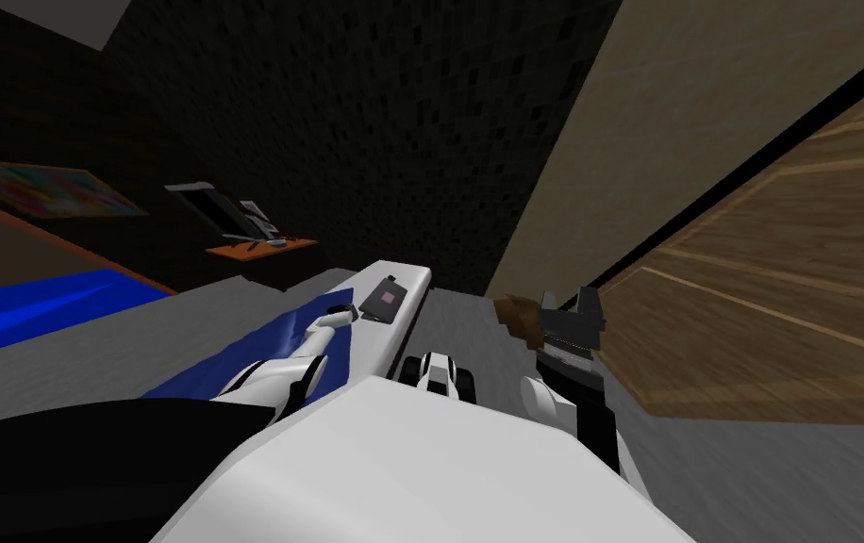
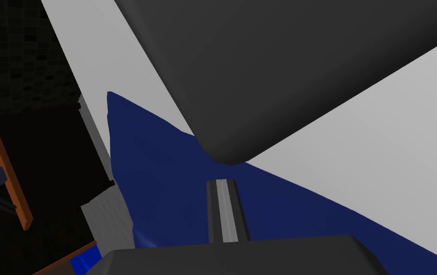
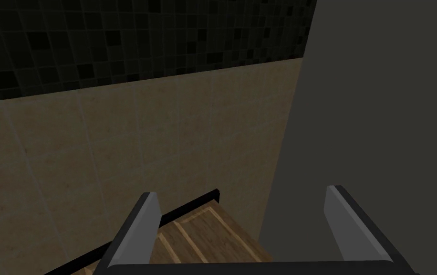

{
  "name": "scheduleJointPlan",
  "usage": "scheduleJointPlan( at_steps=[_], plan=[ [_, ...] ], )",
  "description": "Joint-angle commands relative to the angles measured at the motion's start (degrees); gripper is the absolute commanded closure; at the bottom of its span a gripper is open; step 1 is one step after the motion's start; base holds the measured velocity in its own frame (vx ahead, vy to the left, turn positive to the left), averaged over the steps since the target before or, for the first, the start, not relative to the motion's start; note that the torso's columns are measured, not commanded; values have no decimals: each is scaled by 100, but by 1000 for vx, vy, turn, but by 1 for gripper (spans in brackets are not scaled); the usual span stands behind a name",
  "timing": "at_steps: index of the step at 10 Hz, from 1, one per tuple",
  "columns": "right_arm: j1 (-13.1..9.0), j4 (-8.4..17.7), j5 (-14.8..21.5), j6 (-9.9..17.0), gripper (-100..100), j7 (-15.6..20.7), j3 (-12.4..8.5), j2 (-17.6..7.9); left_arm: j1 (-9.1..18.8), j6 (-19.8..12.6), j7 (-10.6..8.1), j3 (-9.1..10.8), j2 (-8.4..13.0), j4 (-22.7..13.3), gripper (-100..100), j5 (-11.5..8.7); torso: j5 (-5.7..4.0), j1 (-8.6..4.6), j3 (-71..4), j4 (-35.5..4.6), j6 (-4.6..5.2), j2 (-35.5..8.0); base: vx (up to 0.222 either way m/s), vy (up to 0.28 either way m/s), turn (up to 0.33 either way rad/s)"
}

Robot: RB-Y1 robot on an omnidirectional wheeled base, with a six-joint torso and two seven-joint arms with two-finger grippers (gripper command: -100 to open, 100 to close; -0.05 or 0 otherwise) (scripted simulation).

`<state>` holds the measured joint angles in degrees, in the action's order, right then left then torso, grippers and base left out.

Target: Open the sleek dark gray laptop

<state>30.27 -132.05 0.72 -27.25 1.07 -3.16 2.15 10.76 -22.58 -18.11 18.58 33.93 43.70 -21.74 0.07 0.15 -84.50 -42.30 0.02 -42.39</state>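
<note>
The dark grey laptop lies shut and flat on a white top, its lid bearing a small pinkish mark. A dark blue cloth covers the near part of that top. My left gripper is stretched over the cloth toward the laptop. In the left wrist view its fingers stand pressed together, shut on nothing, just short of a rounded corner of the laptop. My right gripper hangs off to the right with its fingers wide apart, open.
A wooden door with a dark frame stands close on the right, by a tan wall. A small orange table with a dark device stands at the back left. A bright blue surface lies further left.
</note>
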Motion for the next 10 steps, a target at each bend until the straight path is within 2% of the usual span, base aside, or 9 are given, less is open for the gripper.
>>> scheduleJointPlan(
  at_steps=[1, 2, 3, 9, 10],
  plan=[
    [-1, 0, 0, 0, 0, 0, 0, 0, 2, 30, -150, 211, -5, -456, 100, -351, -1, 1, 1, -1, 0, -1, -166, 177, -481],
    [-1, 0, 0, 0, 0, 0, 0, 0, 210, 9, -280, 211, 205, -713, -100, -190, -3, -14, -2, 0, 2, 4, -187, 87, -442],
    [0, 0, 0, 0, 0, 0, 1, 1, 210, 9, -280, 211, 205, -713, -100, -190, -15, -44, -5, -1, 4, 9, -119, 12, -129],
    [1, 0, 0, 0, 0, 0, 1, 1, 569, -343, -1046, 538, 701, -1182, -100, 374, -4, -7, 2, -2, -6, -2, -123, -9, -222],
    [1, 0, 0, 0, 0, 0, 0, 1, 569, -343, -1046, 538, 701, -1147, -100, 374, -4, -4, -3, 0, -3, 6, -99, 21, -104]
  ],
)
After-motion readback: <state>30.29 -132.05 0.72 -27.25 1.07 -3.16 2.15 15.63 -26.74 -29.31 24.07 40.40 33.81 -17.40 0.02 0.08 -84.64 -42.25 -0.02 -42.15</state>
